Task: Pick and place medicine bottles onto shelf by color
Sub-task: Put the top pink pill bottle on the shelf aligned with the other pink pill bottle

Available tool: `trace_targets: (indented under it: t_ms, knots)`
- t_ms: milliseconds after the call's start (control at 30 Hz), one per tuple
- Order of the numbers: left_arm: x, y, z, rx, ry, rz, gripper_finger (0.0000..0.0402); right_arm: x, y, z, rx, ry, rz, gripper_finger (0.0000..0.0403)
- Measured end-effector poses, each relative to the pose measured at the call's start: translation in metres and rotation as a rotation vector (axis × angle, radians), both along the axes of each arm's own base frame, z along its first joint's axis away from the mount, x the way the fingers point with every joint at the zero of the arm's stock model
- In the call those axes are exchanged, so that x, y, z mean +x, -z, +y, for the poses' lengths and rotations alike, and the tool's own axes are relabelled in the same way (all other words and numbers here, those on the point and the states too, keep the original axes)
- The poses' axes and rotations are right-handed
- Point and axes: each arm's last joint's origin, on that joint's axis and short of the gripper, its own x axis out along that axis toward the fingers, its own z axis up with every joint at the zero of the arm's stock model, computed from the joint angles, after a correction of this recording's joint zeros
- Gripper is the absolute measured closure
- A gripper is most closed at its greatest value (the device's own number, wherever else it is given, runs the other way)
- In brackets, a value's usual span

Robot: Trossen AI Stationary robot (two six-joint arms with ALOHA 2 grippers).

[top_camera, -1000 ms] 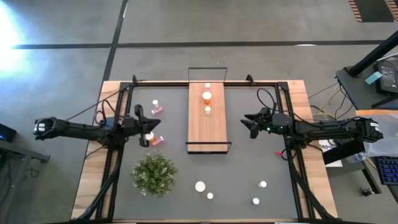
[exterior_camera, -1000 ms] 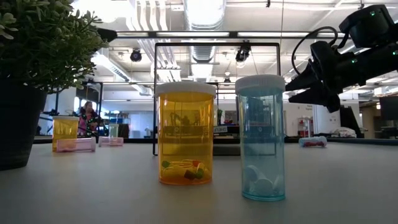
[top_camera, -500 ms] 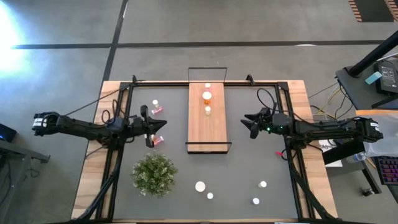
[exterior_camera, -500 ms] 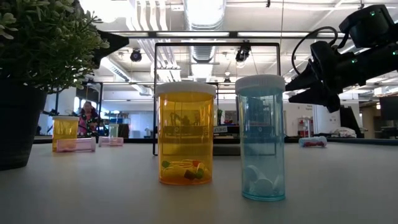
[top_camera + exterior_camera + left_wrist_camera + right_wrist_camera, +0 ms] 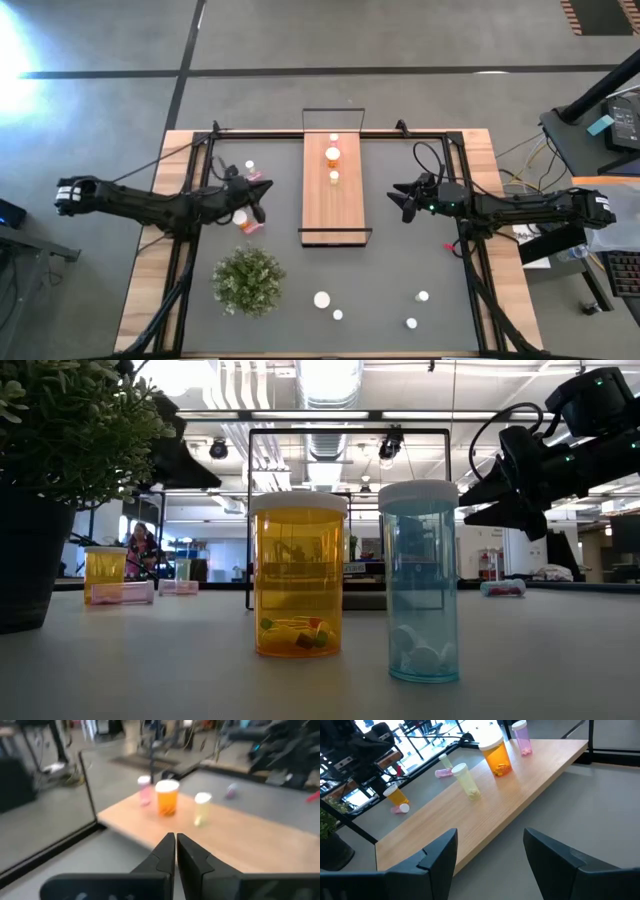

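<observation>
Wooden shelf (image 5: 335, 195) lies along the bench (image 5: 400, 270) centre, carrying three medicine bottles: pink (image 5: 522, 737), orange (image 5: 496, 754) and pale yellow (image 5: 466, 780). My left hand (image 5: 258, 200) is shut and empty, hanging near the shelf's left edge, above an upright orange bottle (image 5: 241, 217) with a pink bottle (image 5: 252, 227) lying beside it. My right hand (image 5: 405, 200) waits with its fingers spread, empty, right of the shelf. More bottles (image 5: 322, 299) stand at the near edge. In my judgement the left hand must open, descend squarely over one bottle, and avoid knocking its neighbour.
</observation>
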Motion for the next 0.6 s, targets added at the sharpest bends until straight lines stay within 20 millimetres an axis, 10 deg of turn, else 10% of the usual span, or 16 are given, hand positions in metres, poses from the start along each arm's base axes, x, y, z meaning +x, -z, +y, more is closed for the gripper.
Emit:
trace_targets:
  t_ms: [600]
  knots:
    - [0.013,-0.003,0.014,-0.245,-0.171,0.366,0.0401,0.000,0.000,0.000,0.000,0.000,0.000,0.0186]
